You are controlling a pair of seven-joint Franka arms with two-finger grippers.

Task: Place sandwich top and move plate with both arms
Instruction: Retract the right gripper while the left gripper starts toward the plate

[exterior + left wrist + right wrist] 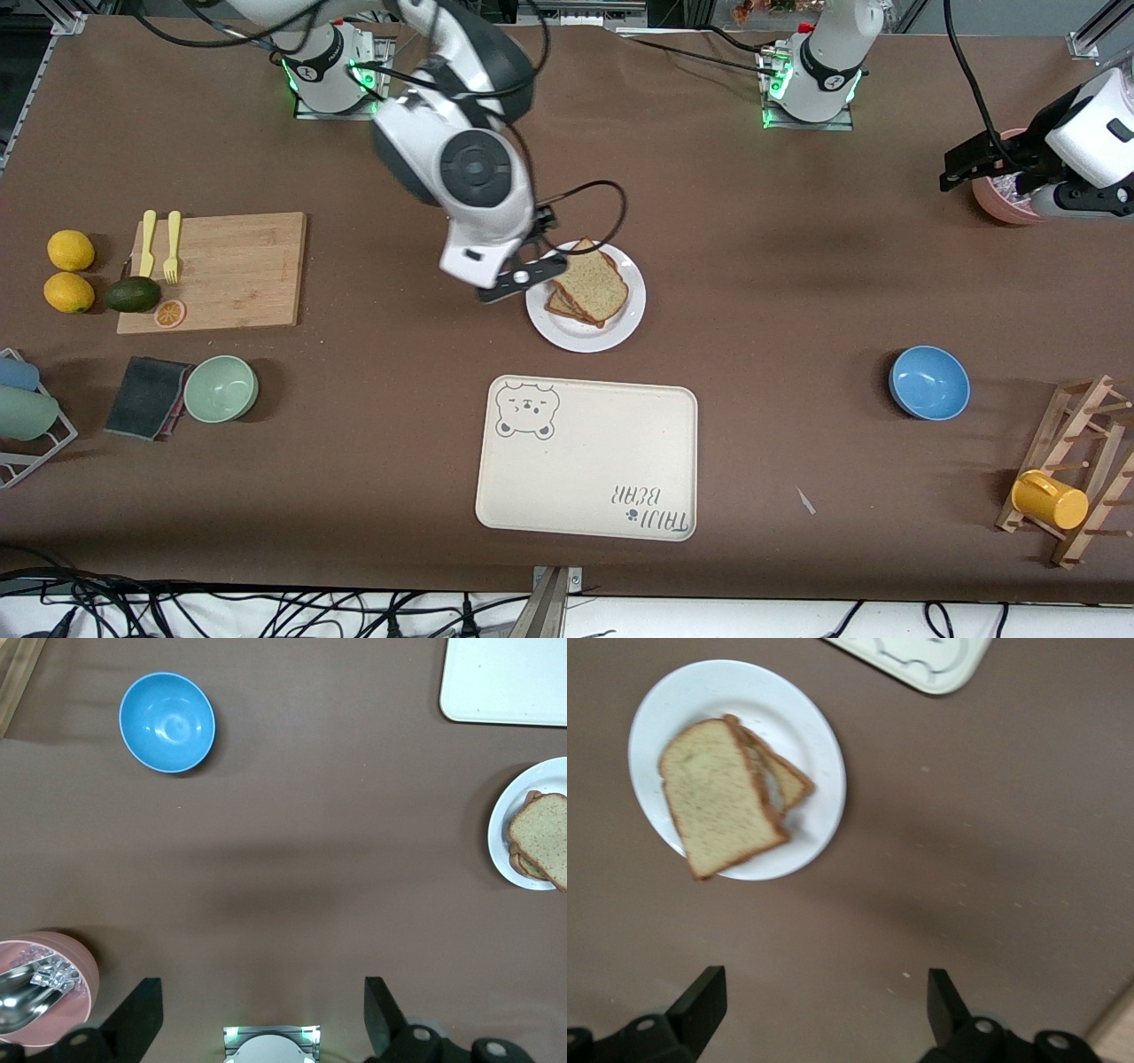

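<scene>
The sandwich top (pixel 592 282), a brown speckled bread slice, lies on a lower slice on the white plate (pixel 576 338) in the middle of the table. My right gripper (pixel 521 278) is open and empty, well above the table beside the plate toward the right arm's end. In the right wrist view the sandwich top (pixel 718 793) covers most of the lower slice (pixel 788 784) on the plate (pixel 806 735), apart from the gripper (pixel 824 1001). My left gripper (pixel 952 173) is open and empty, up by a pink bowl; its wrist view (pixel 261 1010) shows the plate (pixel 507 815) and bread (pixel 542 837) far off.
A cream bear-print tray (pixel 585 461) lies nearer the front camera than the plate. A blue bowl (pixel 928 383), a pink bowl (pixel 1001 202) and a wooden rack with a yellow mug (pixel 1049 501) are at the left arm's end. A cutting board (pixel 221 270) and green bowl (pixel 221 388) are at the right arm's end.
</scene>
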